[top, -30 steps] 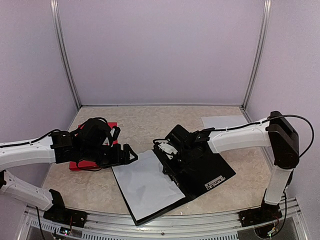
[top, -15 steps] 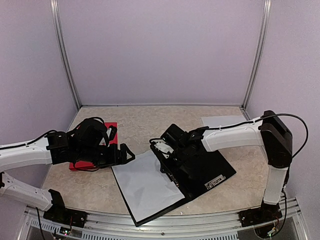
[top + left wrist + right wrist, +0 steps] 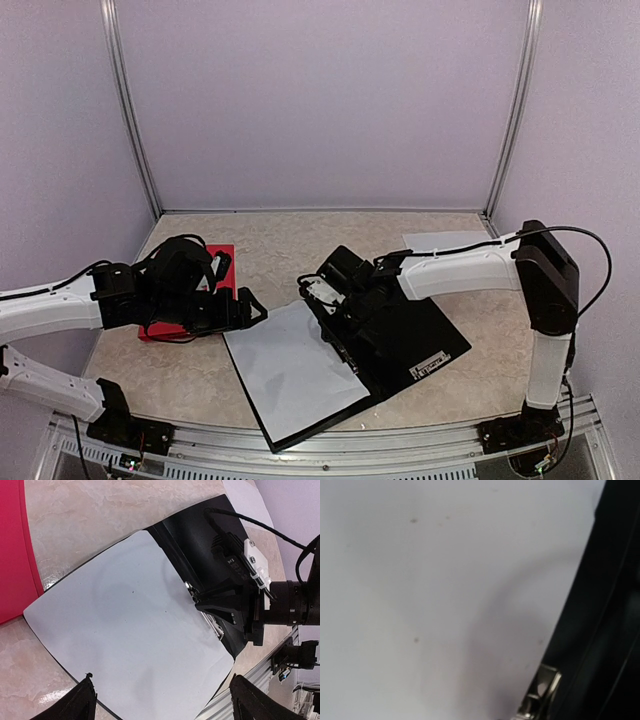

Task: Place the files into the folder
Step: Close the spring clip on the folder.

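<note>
A black folder (image 3: 415, 335) lies open on the table, and one blank white sheet (image 3: 295, 365) lies on its left half. A metal clip (image 3: 202, 609) runs along the spine. My right gripper (image 3: 330, 312) is low over the spine at the sheet's right edge. In the left wrist view its fingers (image 3: 220, 602) meet in a point beside the clip and look shut. The right wrist view shows only the sheet (image 3: 430, 595), the folder (image 3: 610, 620) and the clip (image 3: 540, 692), not my fingers. My left gripper (image 3: 255, 305) hovers open and empty over the sheet's far left corner, its fingertips (image 3: 85, 700) wide apart.
A red folder (image 3: 170, 300) lies under my left arm at the left, and its edge shows in the left wrist view (image 3: 15, 555). Another white sheet (image 3: 445, 243) lies at the back right, behind my right arm. The table's metal front rail (image 3: 330, 455) is just past the folder's near corner.
My right gripper has shifted a little left along the spine, over the sheet's edge. My left gripper has drawn back slightly to the left. The sheet and folder lie as before.
</note>
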You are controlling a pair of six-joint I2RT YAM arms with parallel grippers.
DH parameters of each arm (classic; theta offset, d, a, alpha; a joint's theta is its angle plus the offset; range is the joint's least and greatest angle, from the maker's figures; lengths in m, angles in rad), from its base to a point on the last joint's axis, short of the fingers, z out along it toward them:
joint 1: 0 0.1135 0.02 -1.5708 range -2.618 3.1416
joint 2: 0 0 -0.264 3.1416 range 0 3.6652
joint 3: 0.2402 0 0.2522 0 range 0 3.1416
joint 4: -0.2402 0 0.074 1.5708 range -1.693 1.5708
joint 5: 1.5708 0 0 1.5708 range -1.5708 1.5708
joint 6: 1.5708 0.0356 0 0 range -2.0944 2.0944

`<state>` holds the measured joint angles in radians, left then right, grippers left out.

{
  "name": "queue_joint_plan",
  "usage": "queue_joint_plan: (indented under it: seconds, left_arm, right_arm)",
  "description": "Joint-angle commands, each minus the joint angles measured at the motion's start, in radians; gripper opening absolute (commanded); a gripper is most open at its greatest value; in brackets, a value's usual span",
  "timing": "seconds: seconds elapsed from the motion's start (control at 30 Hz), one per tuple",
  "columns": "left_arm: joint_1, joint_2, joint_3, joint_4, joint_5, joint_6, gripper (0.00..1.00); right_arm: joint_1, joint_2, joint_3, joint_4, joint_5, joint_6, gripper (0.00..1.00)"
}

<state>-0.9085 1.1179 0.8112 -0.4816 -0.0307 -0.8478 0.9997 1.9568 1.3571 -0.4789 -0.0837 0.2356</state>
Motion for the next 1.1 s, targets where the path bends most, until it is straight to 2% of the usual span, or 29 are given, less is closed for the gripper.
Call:
queue_joint_plan:
  seconds: [0.0, 0.1, 0.27, 0.43, 0.63, 1.07]
  left_arm:
    - [0.007, 0.005, -0.018, -0.016, 0.002, 0.015, 0.9]
    - [0.008, 0.002, -0.019, -0.017, 0.001, 0.016, 0.9]
    - [0.012, 0.006, -0.02, -0.011, 0.005, 0.017, 0.9]
    - [0.011, 0.008, -0.018, -0.01, 0.008, 0.016, 0.9]
    - [0.011, 0.005, -0.022, -0.011, 0.009, 0.013, 0.9]
    - [0.011, 0.004, -0.024, -0.013, 0.01, 0.012, 0.9]
  right_arm:
    - [0.013, 0.039, 0.032, -0.052, 0.048, -0.014, 0.14]
    - [0.013, 0.045, 0.042, -0.062, 0.057, -0.016, 0.16]
    - [0.017, 0.019, 0.038, -0.049, 0.066, 0.001, 0.3]
    - [0.025, 0.009, 0.034, -0.053, 0.069, 0.016, 0.28]
    - [0.037, -0.004, 0.023, -0.055, 0.092, 0.046, 0.3]
    - [0.038, -0.004, 0.025, -0.064, 0.128, 0.067, 0.13]
